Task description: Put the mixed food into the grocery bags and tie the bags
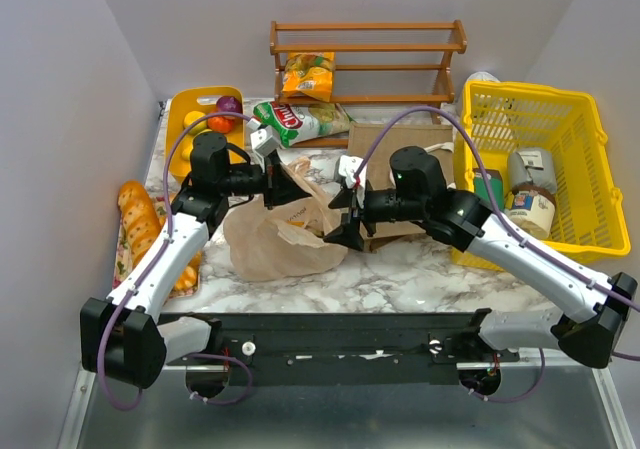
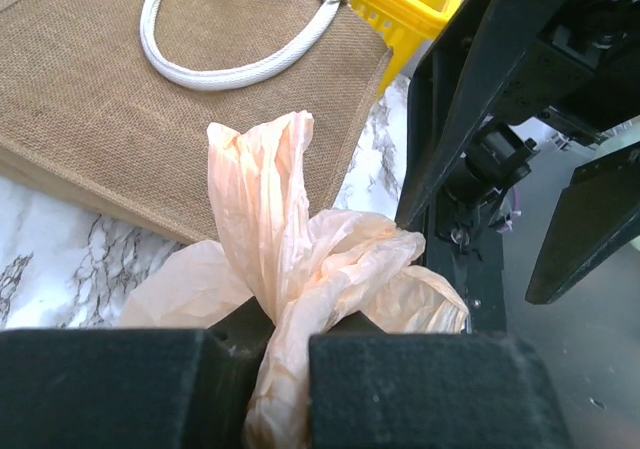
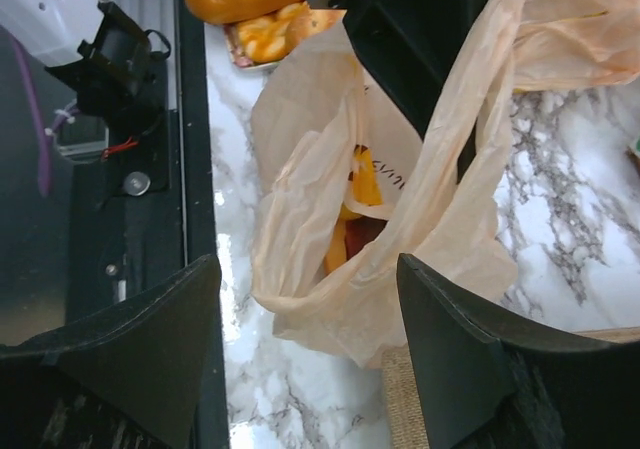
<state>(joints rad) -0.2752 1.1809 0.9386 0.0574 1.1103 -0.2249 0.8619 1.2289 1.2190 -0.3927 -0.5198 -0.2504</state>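
Observation:
The peach-orange plastic bag (image 1: 275, 237) lies on the marble table between the arms, with yellow and red food (image 3: 358, 204) showing through its mouth. My left gripper (image 1: 280, 184) is shut on the bag's twisted handles (image 2: 300, 269), holding them up above the bag. My right gripper (image 1: 345, 219) is open and empty, its jaws wide apart just right of the bag (image 3: 350, 259), over the edge of the flat tan jute tote (image 1: 400, 154). The tote with its white handle (image 2: 230, 64) lies to the right of the bag. A green and red snack packet (image 1: 300, 121) lies at the back.
A yellow mesh basket (image 1: 580, 159) with jars stands at the right. A wooden rack (image 1: 368, 59) with a yellow packet is at the back. A yellow tray (image 1: 180, 119) of fruit is at back left. Bread (image 1: 138, 219) lies at the left edge.

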